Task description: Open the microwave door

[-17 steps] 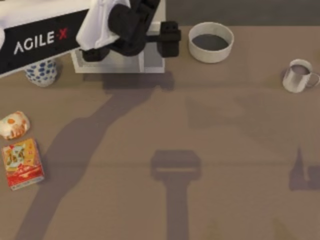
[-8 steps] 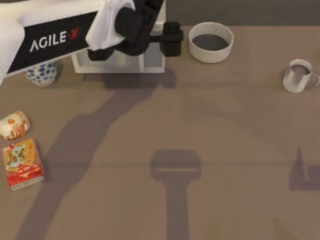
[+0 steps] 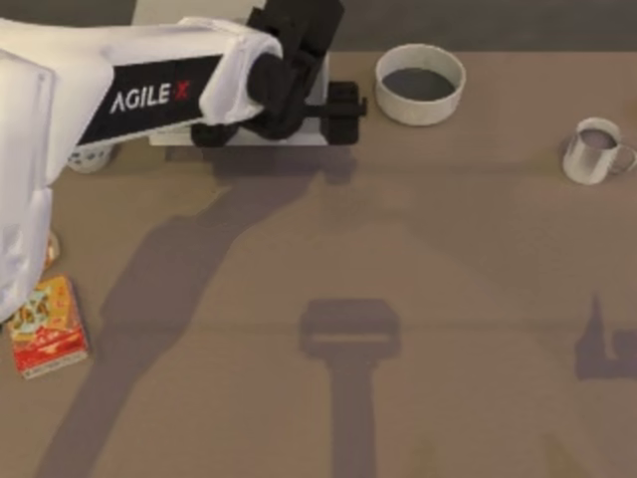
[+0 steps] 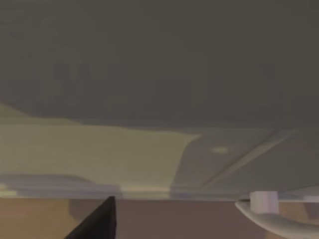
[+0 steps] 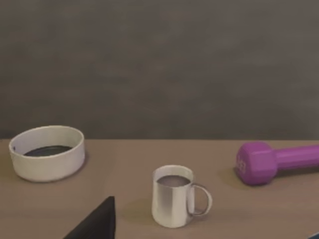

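The light-grey microwave (image 3: 169, 135) stands at the table's back, left of centre, and my left arm covers most of it. My left gripper (image 3: 346, 108) hangs open just past the microwave's right front corner. In the left wrist view the microwave door (image 4: 99, 154) fills the picture close up, with its pale window above the table. The white bar handle (image 4: 264, 203) shows off to one side, apart from the one black finger (image 4: 99, 224) in view. Nothing is held. Of my right gripper only one black finger (image 5: 97, 224) shows, spread wide and over bare table.
A white bowl (image 3: 420, 83) sits right of the microwave and a metal mug (image 3: 595, 149) at the far right. A purple dumbbell (image 5: 274, 162) lies beyond the mug. A red box (image 3: 45, 324) lies at the left edge, and a dotted cup (image 3: 90, 157) peeks out under the arm.
My left arm has swung right and lower in the top view. Its gripper moved toward the table's front at the microwave's right corner. The arm now hides the bread and most of the dotted cup.
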Available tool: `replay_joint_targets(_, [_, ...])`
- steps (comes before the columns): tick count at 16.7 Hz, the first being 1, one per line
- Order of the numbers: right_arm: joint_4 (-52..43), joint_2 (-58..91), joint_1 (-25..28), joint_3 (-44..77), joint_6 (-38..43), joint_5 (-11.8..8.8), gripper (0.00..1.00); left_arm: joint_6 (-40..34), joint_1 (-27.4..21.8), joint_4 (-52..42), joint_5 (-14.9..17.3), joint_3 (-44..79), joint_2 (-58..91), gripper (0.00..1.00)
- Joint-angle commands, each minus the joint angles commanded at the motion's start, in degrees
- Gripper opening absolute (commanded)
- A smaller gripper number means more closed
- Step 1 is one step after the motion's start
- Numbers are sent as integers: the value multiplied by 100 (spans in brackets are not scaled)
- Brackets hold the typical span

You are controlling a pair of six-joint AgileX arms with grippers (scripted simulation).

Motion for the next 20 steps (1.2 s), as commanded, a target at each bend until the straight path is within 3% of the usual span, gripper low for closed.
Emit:
replay_joint_targets(1, [0, 0, 0, 0, 0, 0, 100, 0, 0, 0, 0, 0, 0, 100])
replay_joint_targets(14, [0, 0, 0, 0, 0, 0, 100, 0, 0, 0, 0, 0, 0, 2])
replay_joint_targets(20, [0, 0, 0, 0, 0, 0, 100, 0, 0, 0, 0, 0, 0, 0])
